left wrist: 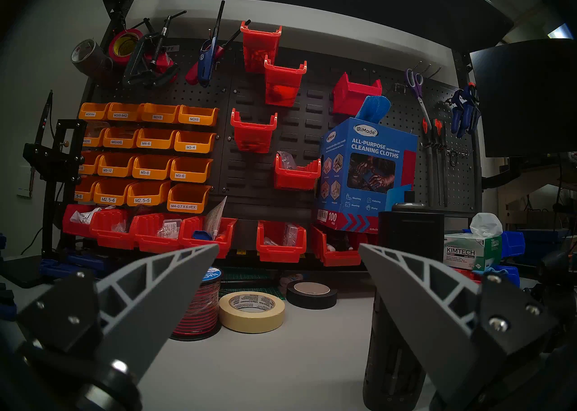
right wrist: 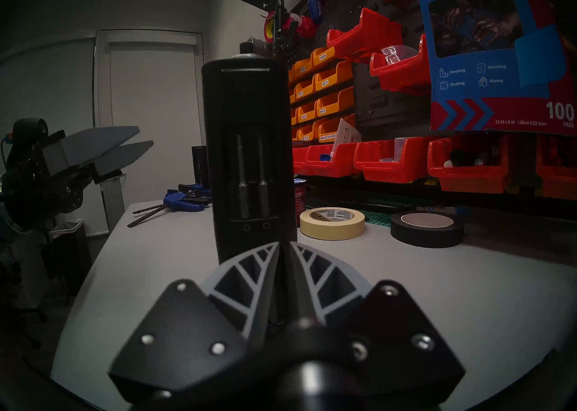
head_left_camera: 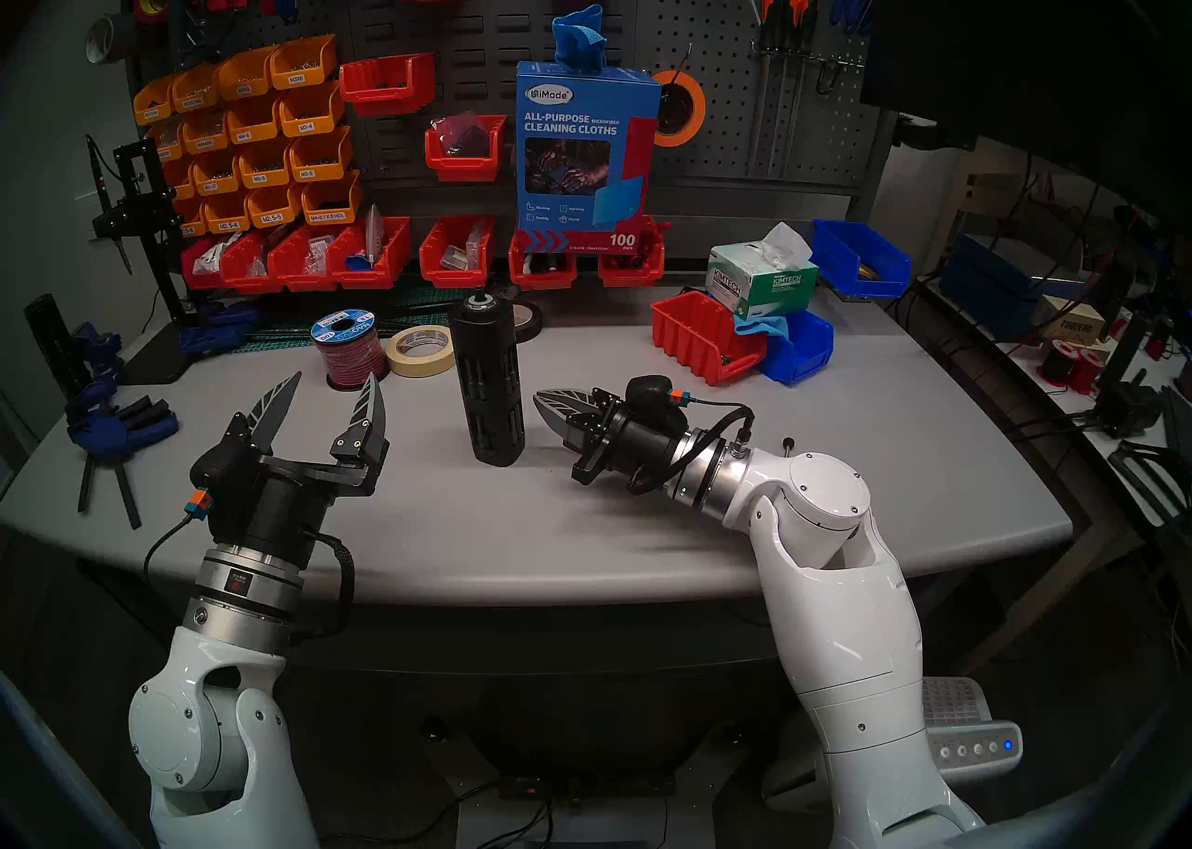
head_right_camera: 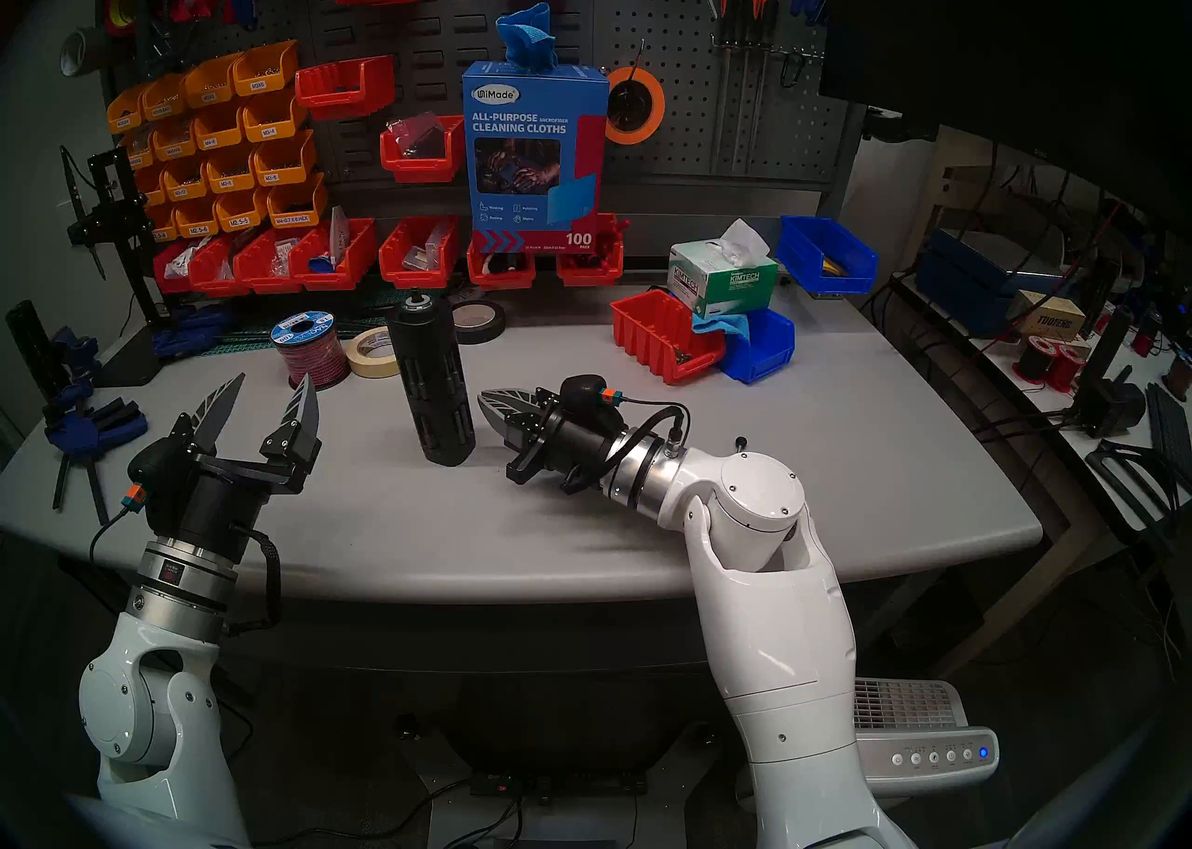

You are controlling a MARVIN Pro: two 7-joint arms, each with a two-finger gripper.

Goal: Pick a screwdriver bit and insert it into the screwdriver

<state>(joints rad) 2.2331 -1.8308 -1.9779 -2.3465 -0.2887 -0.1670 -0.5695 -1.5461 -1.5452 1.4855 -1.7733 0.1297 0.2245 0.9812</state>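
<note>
Screwdriver (head_left_camera: 487, 377) stands upright mid-desk (head_left_camera: 645, 525), bits (right wrist: 244, 179) racked vertically in its side slots, straight ahead of your right tool (right wrist: 284, 246), fingers nearly together and empty just short of its side, while your left tool (head_left_camera: 335, 402), gaping wide, sits farther off.

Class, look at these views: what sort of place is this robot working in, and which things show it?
Most likely a workshop or electronics lab bench: a pegboard hung with long screwdrivers, labelled orange parts bins for screws, and tape rolls on the grey worktable.
</note>
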